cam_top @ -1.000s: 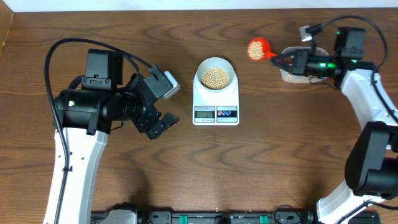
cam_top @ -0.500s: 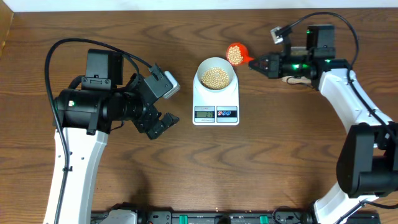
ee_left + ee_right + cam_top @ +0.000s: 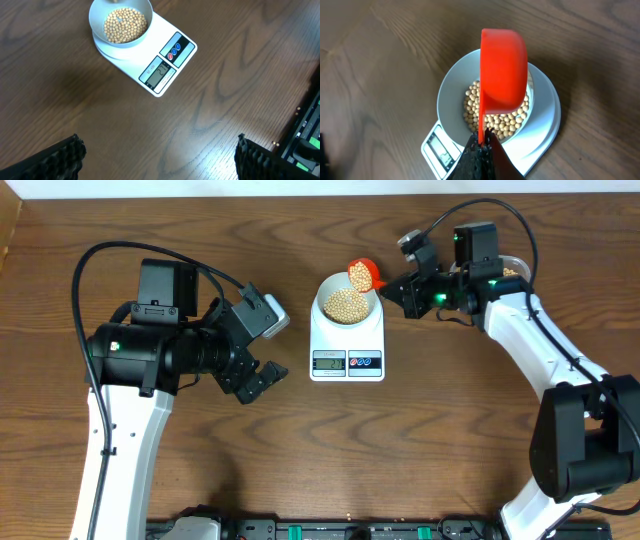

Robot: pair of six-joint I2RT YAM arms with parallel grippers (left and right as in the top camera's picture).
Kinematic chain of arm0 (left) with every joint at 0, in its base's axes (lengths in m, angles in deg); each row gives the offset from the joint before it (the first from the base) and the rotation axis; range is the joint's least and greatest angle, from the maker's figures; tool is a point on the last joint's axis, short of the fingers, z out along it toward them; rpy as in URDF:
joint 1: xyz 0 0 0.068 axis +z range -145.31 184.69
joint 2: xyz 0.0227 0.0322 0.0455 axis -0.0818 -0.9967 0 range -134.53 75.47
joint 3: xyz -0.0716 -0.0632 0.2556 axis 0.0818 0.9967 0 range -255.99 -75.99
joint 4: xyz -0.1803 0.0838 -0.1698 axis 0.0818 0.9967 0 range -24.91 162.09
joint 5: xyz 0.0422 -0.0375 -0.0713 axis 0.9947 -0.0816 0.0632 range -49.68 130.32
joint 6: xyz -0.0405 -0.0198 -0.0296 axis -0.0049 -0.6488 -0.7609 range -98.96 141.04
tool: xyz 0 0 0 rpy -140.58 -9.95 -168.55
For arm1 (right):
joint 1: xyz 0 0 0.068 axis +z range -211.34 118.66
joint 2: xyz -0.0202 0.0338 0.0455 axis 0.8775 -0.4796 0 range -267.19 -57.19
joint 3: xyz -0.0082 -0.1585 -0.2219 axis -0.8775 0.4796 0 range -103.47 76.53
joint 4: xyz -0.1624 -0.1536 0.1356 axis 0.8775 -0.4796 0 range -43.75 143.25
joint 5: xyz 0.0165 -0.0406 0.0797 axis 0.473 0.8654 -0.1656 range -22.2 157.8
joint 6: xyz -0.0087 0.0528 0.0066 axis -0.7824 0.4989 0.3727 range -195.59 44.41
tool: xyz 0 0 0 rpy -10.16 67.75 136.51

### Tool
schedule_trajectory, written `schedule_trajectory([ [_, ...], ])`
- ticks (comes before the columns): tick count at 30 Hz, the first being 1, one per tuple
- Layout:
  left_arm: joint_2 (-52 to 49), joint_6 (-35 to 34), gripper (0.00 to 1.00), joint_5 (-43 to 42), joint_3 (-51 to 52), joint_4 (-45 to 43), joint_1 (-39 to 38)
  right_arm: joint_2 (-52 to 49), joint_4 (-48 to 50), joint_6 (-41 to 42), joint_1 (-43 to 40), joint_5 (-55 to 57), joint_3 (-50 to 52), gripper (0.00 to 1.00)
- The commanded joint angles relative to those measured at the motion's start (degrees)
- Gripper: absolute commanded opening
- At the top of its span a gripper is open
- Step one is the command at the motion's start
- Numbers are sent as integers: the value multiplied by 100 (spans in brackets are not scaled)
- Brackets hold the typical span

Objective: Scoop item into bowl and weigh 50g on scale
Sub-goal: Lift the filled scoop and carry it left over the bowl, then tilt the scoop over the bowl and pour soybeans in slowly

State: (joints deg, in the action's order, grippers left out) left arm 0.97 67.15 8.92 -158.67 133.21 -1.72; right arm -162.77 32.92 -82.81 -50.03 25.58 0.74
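Right hand (image 3: 392, 285) is clamped tight on the handle of an orange-red plastic scoop (image 3: 362, 275), and the scoop is tipped over the far right rim of the small round pale bluish-white bowl (image 3: 322, 293). From the right wrist view the scoop (image 3: 503, 70) hangs right above the bowl (image 3: 447, 95), its back to the camera. Small round tan-yellow beans (image 3: 344, 304) show in the scoop's mouth, and a good heap of them lies in the bowl. The bowl sits on the far end of the white rectangular digital kitchen scale (image 3: 347, 340), display facing the near edge. Left hand (image 3: 258, 380) hangs spread wide and empty above the dark brown wooden surface (image 3: 450, 410), well left of the scale.
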Motion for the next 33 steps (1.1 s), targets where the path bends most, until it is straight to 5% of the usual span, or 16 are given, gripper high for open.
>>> schedule_trajectory([
  [1,-9,-52,98,-74,-142,20,28,-50,0,-448,162,162,-17,1],
  [33,-9,-50,98,-72,-142,20,28,-50,46,-726,348,586,-17,1],
])
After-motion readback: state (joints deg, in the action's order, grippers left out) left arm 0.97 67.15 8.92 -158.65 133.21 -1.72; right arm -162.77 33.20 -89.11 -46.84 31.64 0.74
